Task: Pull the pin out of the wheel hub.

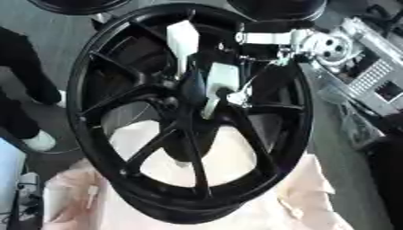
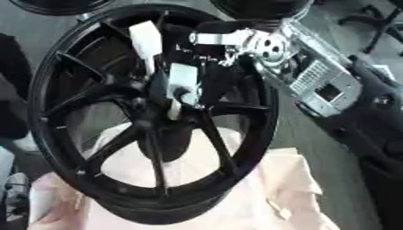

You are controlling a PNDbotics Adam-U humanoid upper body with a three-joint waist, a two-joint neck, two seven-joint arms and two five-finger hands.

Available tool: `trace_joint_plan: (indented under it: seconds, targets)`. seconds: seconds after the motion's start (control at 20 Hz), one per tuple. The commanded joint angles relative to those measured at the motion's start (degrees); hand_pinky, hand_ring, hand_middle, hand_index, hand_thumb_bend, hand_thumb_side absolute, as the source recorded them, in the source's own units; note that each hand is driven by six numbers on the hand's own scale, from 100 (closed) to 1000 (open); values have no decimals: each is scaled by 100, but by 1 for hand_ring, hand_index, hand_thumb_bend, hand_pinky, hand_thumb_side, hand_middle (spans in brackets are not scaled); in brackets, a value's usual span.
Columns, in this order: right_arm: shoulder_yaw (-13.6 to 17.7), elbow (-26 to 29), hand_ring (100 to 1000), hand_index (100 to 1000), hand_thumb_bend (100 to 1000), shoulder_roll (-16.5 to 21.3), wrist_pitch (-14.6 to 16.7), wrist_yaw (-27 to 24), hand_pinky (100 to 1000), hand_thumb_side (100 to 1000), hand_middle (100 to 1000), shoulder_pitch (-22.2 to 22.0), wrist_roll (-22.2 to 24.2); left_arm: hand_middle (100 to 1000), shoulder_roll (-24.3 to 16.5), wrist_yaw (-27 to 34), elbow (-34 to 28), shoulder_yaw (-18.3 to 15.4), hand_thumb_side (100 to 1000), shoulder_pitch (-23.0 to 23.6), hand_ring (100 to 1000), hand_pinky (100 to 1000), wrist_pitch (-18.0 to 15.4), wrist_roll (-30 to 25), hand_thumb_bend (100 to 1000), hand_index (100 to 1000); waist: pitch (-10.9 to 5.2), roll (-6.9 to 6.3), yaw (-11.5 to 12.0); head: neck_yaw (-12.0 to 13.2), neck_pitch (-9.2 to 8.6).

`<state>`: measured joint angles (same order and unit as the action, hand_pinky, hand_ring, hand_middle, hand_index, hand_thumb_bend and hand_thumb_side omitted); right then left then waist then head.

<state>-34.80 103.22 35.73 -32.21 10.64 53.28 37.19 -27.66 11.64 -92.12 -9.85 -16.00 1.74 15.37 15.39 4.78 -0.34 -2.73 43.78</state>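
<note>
At the centre of the left eye view stands a large black wheel (image 1: 189, 112), its spokes fanning out from the wheel hub (image 1: 182, 101) and its lower rim resting on a pale pink cloth (image 1: 307, 193). From the upper right the robot's right arm (image 1: 315, 42) comes in, silver at the wrist joint, and its right hand (image 1: 206, 74) lies across the upper spokes with white-shelled fingers reaching down to the hub; the lowest finger (image 1: 211, 105) ends just beside the hub's centre. Whether those fingers are curled round anything I cannot tell, and the pin itself cannot be made out against the black hub. A grey metal frame (image 1: 370, 67) sits to the right of the wheel, close beside it. Over in the right eye view the same wheel fills the left and middle, and the right hand (image 2: 169, 67) shows again with 1 white finger (image 2: 146, 40) lying up along a spoke and another pointing down at the hub's middle. Its hold stays unreadable here too. The cloth spreads below the rim toward the lower right. No left hand shows in either view.
</note>
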Motion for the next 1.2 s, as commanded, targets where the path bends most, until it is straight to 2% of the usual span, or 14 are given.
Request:
trace_joint_plan:
  seconds: [0.05,0.65,0.75,1.0,1.1,1.2]
  targets:
    - [255,294,486,467,100,220,-106,-164,608,138,250,209,-10,634,-99,4,-66,-75,732,-15,798,588,-2,-20,213,694,-97,-52,-25,-31,33]
    - [543,558,476,448,100,431,-213,-514,600,135,233,329,-185,631,-101,1,-65,-84,733,8,797,589,-1,-27,204,693,-96,-63,-56,17,33]
    - [670,580,472,444,100,491,-215,-593,597,133,227,307,-276,631,-99,-1,-65,-88,734,14,797,589,-1,-26,203,694,-94,-69,-71,29,33]
    - [1205,661,470,445,100,966,-162,-1000,595,140,223,1,-765,632,-106,-1,-77,-109,734,32,797,590,-11,-7,203,694,-85,-86,-130,37,33]
    - [1619,730,470,445,100,1294,-101,-1301,594,148,223,-349,-1149,632,-105,-1,-94,-114,734,35,797,590,-20,-3,202,694,-73,-108,-153,39,33]
    - [1895,827,474,449,100,1546,-61,-1602,598,151,227,-639,-1509,632,-100,1,-108,-115,733,30,798,590,-24,-2,202,694,-63,-121,-159,45,33]
